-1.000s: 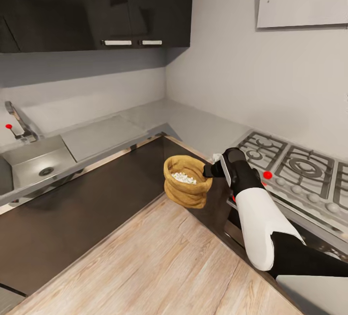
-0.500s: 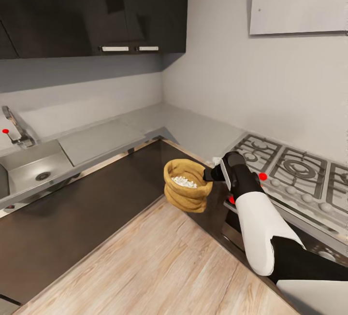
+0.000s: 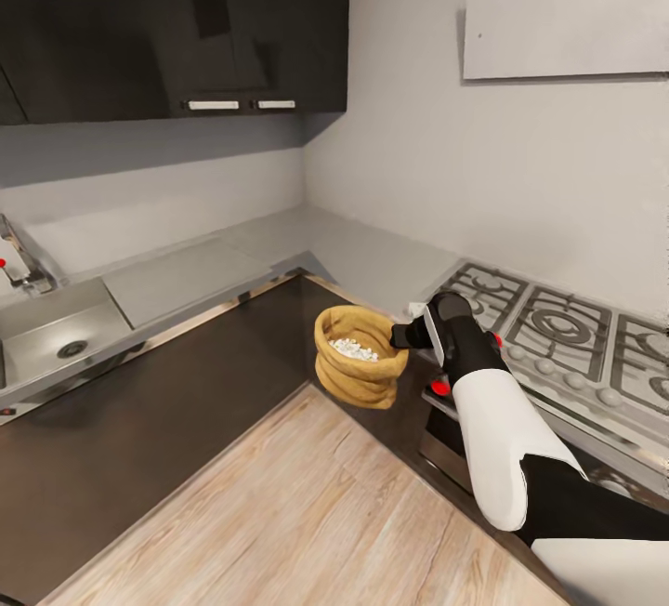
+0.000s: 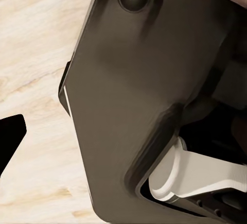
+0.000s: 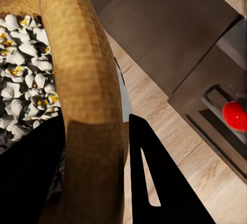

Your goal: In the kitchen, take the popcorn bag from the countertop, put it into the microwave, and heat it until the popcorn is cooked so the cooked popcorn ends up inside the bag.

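Aloft: popcorn bag carried above wood floor.
Right pincer clamped on rolled rim; popcorn inside. Left pincer's state: cannot tell.

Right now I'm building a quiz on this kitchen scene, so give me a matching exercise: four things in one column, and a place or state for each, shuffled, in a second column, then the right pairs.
Things:
1. popcorn bag
2. popcorn
3. gas hob
4. sink

Places or states:
A. set into the countertop under the pale wall panel
B. heaped inside the sack
C. at the far left, set in steel
D. held off the floor, its rolled rim between the right gripper fingers

Pairs: 1-D, 2-B, 3-A, 4-C
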{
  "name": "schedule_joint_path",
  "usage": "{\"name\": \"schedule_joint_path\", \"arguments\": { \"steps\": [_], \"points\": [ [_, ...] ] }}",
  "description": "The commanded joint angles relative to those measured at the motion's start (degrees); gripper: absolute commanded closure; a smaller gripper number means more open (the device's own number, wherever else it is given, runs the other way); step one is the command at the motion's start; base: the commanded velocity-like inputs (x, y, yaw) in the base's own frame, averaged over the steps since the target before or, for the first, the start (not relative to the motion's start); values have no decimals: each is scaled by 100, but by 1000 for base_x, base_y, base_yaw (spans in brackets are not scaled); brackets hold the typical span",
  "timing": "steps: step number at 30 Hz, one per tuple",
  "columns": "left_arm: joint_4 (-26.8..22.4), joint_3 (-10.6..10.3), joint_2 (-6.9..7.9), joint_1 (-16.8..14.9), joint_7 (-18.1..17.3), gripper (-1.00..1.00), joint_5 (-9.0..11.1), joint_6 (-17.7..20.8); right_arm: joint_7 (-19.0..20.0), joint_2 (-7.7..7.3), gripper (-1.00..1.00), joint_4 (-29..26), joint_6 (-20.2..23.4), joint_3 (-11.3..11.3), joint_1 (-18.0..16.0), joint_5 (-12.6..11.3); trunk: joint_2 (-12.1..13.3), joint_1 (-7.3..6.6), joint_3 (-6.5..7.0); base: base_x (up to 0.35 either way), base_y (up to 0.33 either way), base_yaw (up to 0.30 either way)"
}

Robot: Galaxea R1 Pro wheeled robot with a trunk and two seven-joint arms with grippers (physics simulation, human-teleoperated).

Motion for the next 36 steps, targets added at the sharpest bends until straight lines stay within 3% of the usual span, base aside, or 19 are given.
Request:
{"name": "schedule_joint_path", "arguments": {
  "steps": [1, 14, 17, 19, 36],
  "points": [
    [-2, 5, -5, -1, 4, -100, 14, -14, 51, 8, 100, -7, 14, -29, -5, 59, -5, 1, 3, 0, 0, -79],
    [0, 0, 56, -4, 4, -100, -2, -14, 52, 8, 100, -8, 14, -22, -5, 59, -5, 1, 125, 0, 0, -79],
    [-24, -4, 282, -4, 4, -100, -23, 1, 52, 8, 100, -8, 14, -22, -5, 59, -5, 1, 153, 0, 0, -79],
    [-32, -4, 335, -2, 4, -100, -17, 2, 52, 8, 100, -8, 14, -26, -5, 59, -5, 1, 172, 0, 0, -79],
    [-3, -21, 352, -1, 3, -100, -29, -14, 58, 8, 100, -17, 14, -31, -5, 53, -5, 1, 317, 0, 0, -72]
  ]
}}
